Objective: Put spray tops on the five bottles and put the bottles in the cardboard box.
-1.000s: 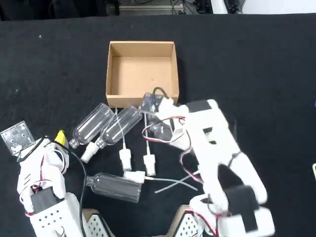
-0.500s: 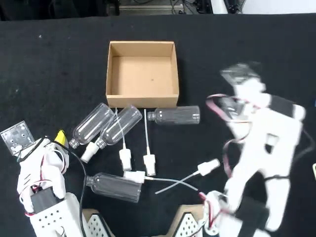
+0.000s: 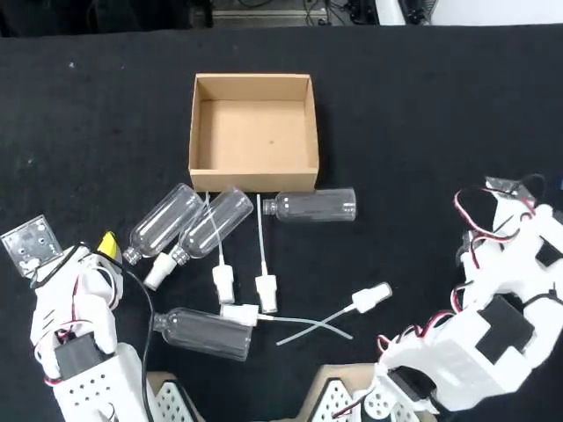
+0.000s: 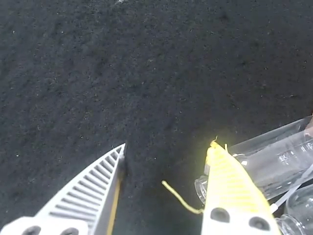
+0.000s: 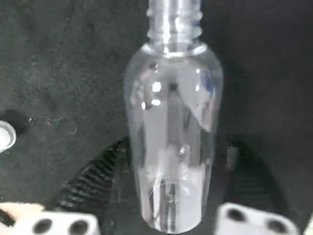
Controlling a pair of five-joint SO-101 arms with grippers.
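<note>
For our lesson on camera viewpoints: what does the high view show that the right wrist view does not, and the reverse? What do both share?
High view: the cardboard box, four bottles lying on the table, and loose spray tops.
Right wrist view: an uncapped bottle between the right gripper's open fingers, plus a small white object too cut off to identify.
Shared: the black table.

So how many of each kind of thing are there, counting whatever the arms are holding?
Clear bottles: 5 (4 lying loose, 1 bottle between the right arm's open jaws)
White spray tops: 5, none fitted
Cardboard box: 1
Total: 11
</note>
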